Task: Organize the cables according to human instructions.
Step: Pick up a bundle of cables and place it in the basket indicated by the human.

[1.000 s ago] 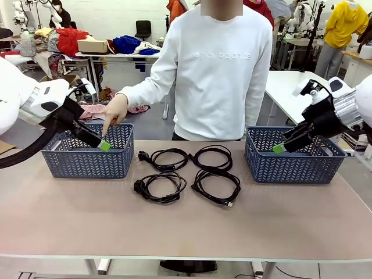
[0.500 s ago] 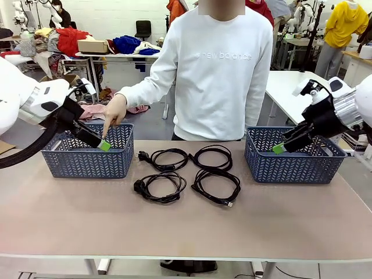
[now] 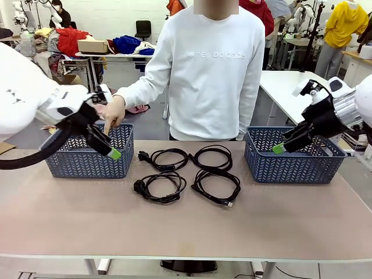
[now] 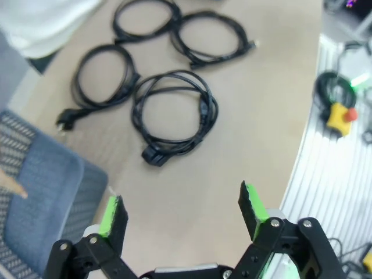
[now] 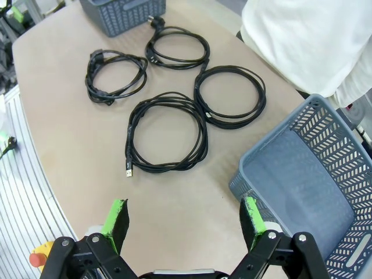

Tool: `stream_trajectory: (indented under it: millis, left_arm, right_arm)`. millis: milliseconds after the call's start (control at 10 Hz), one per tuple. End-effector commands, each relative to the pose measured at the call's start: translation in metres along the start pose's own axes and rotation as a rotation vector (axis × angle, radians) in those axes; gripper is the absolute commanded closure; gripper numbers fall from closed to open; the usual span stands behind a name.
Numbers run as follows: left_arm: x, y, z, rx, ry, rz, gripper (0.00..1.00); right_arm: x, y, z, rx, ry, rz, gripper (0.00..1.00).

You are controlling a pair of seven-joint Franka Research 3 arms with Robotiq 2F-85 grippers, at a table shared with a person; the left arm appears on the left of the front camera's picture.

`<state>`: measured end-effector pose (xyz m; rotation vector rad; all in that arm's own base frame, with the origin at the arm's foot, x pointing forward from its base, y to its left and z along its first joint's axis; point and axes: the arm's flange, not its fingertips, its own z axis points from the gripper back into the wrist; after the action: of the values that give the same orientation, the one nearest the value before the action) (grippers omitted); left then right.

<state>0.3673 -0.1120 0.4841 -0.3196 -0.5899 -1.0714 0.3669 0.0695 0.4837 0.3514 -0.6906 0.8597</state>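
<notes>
Front view: four cables lie coiled mid-bench, two rows of two, between left basket and right basket; none in a basket yet.
Person: hand points a finger down into left basket at its far rim.
Left gripper: jaws released, nothing held, over the left basket's right end, above the bench, tilted toward the cables.
Right gripper: jaws released, empty, hanging over the right basket.
Left wrist view: near-left cable lies closest ahead of the open fingers; far-left cable just beside it, close, can't tell if touching.
Right wrist view: right pair, near-right cable and far-right cable, edges touching or overlapping; basket wall just beside.
Step in hand: likely left arm going for a cable to drop in the pointed basket; which cable is meant, can't tell.
Do it well: come straight down over one side of a single loop, jaws across the bundled strands, not the plug; stay off the neighbouring coil so it does not drag along; lift high enough to clear the basket rim.
Risk: coil may unwind and snag.
Change from earlier frame: left gripper has shifted right and lower, toward the cables; the person's hand is still at the basket; right gripper, cables, baskets unchanged.
</notes>
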Motion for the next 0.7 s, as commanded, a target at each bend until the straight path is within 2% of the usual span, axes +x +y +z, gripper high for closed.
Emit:
stream_trajectory:
  millis: [0, 300, 600]
  left_arm:
    - [0.029, 0.012, -0.024, -0.026, 0.095, -0.131, 0.0]
    - [0.063, 0.013, -0.073, -0.083, 0.259, -0.252, 0.0]
    - [0.071, 0.009, -0.111, -0.119, 0.352, -0.323, 0.0]
  right_arm:
    - [-0.001, -0.002, -0.001, 0.011, -0.013, 0.001, 0.0]
    - [-0.001, -0.002, -0.001, 0.011, -0.013, 0.001, 0.0]
    - [-0.001, -0.002, -0.001, 0.011, -0.013, 0.001, 0.0]
